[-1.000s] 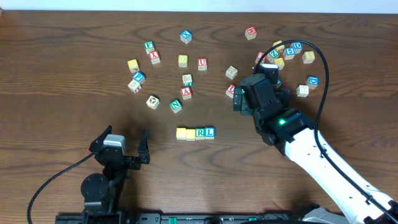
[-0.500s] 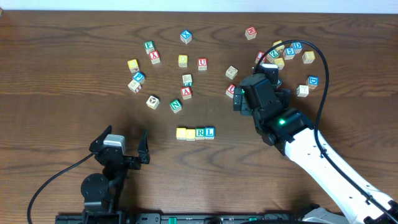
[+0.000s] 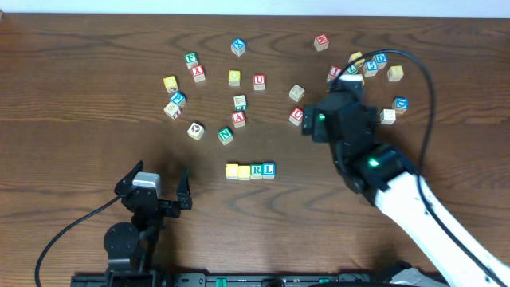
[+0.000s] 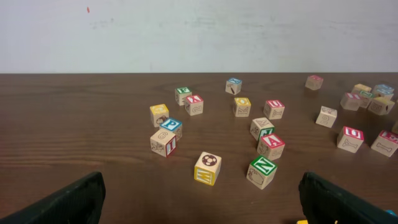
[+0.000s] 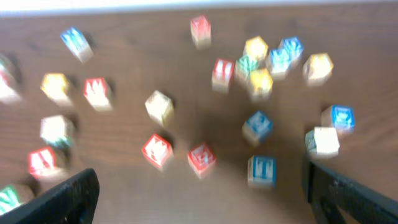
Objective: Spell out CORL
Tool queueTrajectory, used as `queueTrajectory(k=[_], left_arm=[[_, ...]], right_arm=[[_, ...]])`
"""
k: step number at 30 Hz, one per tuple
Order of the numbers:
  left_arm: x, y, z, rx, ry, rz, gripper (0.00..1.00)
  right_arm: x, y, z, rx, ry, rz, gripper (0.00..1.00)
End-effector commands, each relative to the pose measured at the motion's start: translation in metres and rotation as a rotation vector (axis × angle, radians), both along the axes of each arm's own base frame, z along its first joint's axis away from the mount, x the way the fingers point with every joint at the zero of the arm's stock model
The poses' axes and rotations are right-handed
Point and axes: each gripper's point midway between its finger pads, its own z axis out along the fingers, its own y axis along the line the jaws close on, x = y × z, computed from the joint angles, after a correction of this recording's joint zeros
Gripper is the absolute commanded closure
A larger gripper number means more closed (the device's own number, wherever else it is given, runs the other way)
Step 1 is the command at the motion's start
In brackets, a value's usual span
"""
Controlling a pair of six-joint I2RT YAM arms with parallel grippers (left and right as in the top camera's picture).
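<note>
The spelling step looked finished. The CORL row (image 3: pixel 250 170) lay on the bench (image 3: pixel 80 119) near the green N cube (image 3: pixel 225 135), on the robot's side of it and a little to the right. It held two yellow-faced cubes, then the green R (image 3: pixel 256 170) and the blue L (image 3: pixel 268 169), each touching the next. The yellow faces were too small to read.

The right arm (image 3: pixel 390 179) hung well to the right of the N cube, above loose red-lettered cubes (image 5: pixel 202 157). The right jaws were spread wide and held nothing, and that wrist view was smeared. The left arm (image 3: pixel 131 223) sat well apart from the N cube, nearer the robot and to the left. The left jaws gaped empty.

I judged that the next move called only for clearing the arm away without brushing the row.
</note>
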Motion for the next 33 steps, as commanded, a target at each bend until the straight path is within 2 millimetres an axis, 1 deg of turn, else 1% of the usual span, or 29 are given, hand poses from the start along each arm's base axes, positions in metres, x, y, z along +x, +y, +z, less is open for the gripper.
queueTrajectory(k=[1, 4, 6, 8, 14, 17, 20, 24, 27, 33], left_arm=[[0.0, 0.001, -0.014, -0.002, 0.035, 0.002, 0.02], [0.0, 0.001, -0.014, -0.002, 0.035, 0.002, 0.02], [0.0, 0.001, -0.014, -0.002, 0.035, 0.002, 0.02], [0.0, 0.001, -0.014, -0.002, 0.035, 0.003, 0.02], [0.0, 0.001, -0.014, -0.002, 0.035, 0.003, 0.02], [0.0, 0.001, -0.014, -0.002, 0.035, 0.003, 0.02], [0.0, 0.001, -0.014, -0.002, 0.035, 0.003, 0.02], [0.0, 0.001, -0.014, -0.002, 0.035, 0.002, 0.02], [0.0, 0.001, -0.014, -0.002, 0.035, 0.003, 0.02], [0.0, 0.001, -0.014, -0.002, 0.035, 0.003, 0.02]], right_arm=[[-0.002, -0.015, 0.042, -0.008, -0.16, 0.039, 0.01], [-0.007, -0.02, 0.067, 0.035, -0.32, 0.097, 0.01], [-0.014, -0.029, 0.075, 0.071, -0.406, 0.105, 0.01], [-0.024, -0.041, 0.077, 0.106, -0.491, 0.094, 0.01], [-0.062, -0.081, 0.062, 0.148, -0.698, 0.019, 0.01], [-0.08, -0.097, 0.048, 0.147, -0.749, -0.018, 0.01], [-0.092, -0.109, 0.033, 0.141, -0.777, -0.048, 0.01], [-0.1, -0.117, 0.013, 0.133, -0.788, -0.059, 0.01], [-0.102, -0.121, 0.002, 0.123, -0.763, -0.068, 0.01], [-0.105, -0.128, -0.007, 0.088, -0.731, -0.085, 0.01]])
